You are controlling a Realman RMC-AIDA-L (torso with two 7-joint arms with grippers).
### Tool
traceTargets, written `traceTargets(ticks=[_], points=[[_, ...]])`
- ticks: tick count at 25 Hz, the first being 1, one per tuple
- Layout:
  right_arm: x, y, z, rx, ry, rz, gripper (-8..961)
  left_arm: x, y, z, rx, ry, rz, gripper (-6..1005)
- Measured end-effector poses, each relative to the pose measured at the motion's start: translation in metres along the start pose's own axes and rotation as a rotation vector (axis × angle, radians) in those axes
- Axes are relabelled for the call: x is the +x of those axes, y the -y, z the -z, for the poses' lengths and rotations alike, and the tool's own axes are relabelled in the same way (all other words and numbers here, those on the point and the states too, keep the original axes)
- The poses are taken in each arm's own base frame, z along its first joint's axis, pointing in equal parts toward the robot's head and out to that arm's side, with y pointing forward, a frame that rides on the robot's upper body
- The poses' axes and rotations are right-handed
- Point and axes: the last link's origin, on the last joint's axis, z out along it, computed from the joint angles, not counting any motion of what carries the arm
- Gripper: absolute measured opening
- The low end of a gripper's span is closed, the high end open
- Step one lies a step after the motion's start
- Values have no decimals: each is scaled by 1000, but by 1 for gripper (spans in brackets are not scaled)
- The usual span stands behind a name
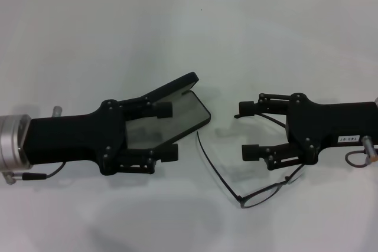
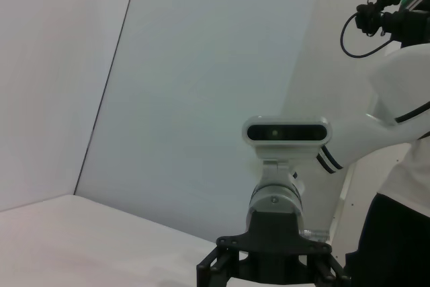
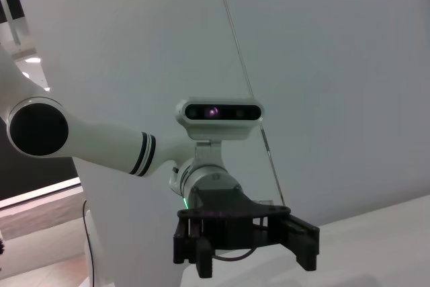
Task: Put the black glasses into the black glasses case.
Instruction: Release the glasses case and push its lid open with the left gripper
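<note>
The left tool [image 1: 166,131] is spread wide over the open black glasses case [image 1: 177,113]. The black glasses [image 1: 251,172], light, thin and easily bent, lie on the surface [image 1: 177,33] partly under the wide-open right tool [image 1: 249,130]; the bridge is judged safest to grip.

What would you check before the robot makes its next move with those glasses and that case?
1. Black glasses case lid open: ok, grey lining shows.
2. Left gripper placed over the case: ok, open, fingers well above it.
3. Black glasses in reach: ok, on the white table beside the right gripper.
4. Right gripper gripping the glasses: not ok, open, holding nothing.
5. Temple arms folded: not ok, one arm stretches toward the case.
6. Case held firmly: not ok, left gripper open.
</note>
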Motion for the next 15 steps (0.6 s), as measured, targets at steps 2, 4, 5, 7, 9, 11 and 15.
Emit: traceTargets(ticks=[2, 4, 5, 7, 9, 11, 15], points=[[0, 0, 0, 1, 0, -1, 868, 0, 0, -1, -1, -1, 0, 840], [0, 0, 0, 1, -1, -1, 869, 0, 0, -1, -2, -1, -1, 838], [0, 0, 0, 1, -1, -1, 869, 0, 0, -1, -3, -1, 0, 837], [0, 0, 0, 2, -1, -1, 869, 0, 0, -1, -3, -2, 0, 834], [0, 0, 0, 3, -1, 0, 868, 0, 0, -1, -4, -3, 1, 831], [0, 0, 0, 3, -1, -1, 868, 0, 0, -1, -4, -4, 1, 829], [5, 1, 3, 35, 3, -6, 868, 3, 0, -2, 5, -24, 5, 824]])
